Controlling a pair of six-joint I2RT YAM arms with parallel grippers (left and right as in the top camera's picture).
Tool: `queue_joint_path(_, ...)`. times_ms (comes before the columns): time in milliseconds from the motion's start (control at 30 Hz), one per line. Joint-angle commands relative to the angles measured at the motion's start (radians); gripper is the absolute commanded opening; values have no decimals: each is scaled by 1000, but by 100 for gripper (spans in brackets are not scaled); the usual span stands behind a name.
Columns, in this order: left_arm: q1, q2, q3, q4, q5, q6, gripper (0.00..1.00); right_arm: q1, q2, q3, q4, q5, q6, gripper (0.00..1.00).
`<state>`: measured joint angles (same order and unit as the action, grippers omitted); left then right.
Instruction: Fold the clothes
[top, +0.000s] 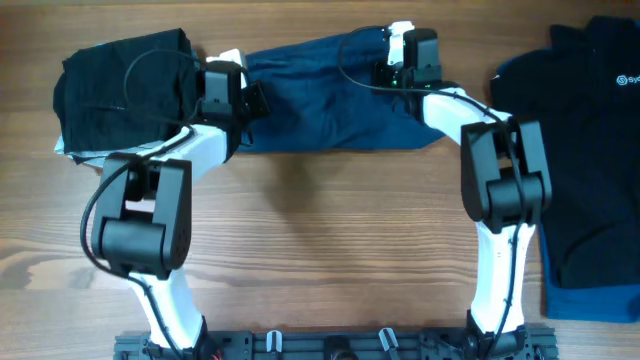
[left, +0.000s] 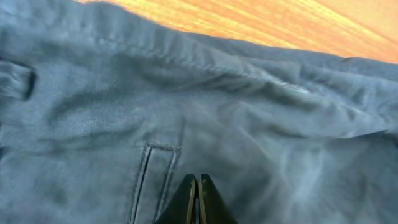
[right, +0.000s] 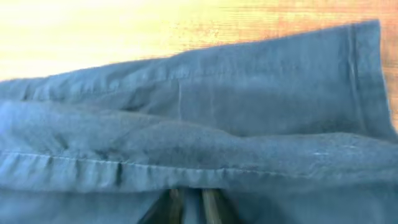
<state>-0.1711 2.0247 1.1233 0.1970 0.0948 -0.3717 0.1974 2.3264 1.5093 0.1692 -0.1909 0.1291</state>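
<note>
Wood table (top: 320, 230), plain brown top, arms reaching in from the near edge. Blue trousers (top: 320, 110) lie stretched left-to-right across the far middle, already doubled lengthwise from the look of it, w/ one arm on each end.

Left gripper (left: 197, 186) sits on the left end, right by a stitched pocket slit (left: 152, 174). Its fingers (left: 186, 202) are pressed together, w/ no cloth nipped between them. Right gripper (right: 194, 205) is at the far right end. Its fingers (right: 213, 208) are set close w/ blue cloth below them, so imo it's opening just above the cloth there, but the tips are near a seam and blurry.

My guess on the step: mid-fold on the trousers, neither end held. Next move prob needs one end lifted and carried over to meet the other, keeping edges lined up so it doesn't bunch.

Further out: black pile (top: 115, 85) at far left, touching or just beside the trousers' end. Dark top w/ a logo (top: 590, 130) on the right, well apart and cut off by the frame, blue cloth (top: 590, 295) poking out below it. Can't say what those garments are exactly. The arms hide both ends of the trousers in the overhead view.
</note>
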Motion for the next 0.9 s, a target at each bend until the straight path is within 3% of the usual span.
queue_joint_path(0, -3, 53, -1, 17, -71, -2, 4, 2, 61, 1, 86, -13, 9, 22)
queue_joint_path(233, -3, 54, -1, 76, -108, -2, 4, 2, 65, 2, 301, -13, 1, 37)
queue_joint_path(333, -3, 28, -1, 116, -108, -2, 4, 2, 63, 2, 301, -15, 3, 36)
queue_joint_path(533, -7, -112, -1, 72, -106, -2, 4, 2, -93, 2, -18, -52, -14, 31)
queue_joint_path(667, -8, -246, -1, -60, -107, -2, 4, 2, -207, 2, -230, -68, -112, 22)
queue_joint_path(867, -7, -327, -1, -321, -108, -2, 4, 5, -220, 2, -445, -167, -216, 19)
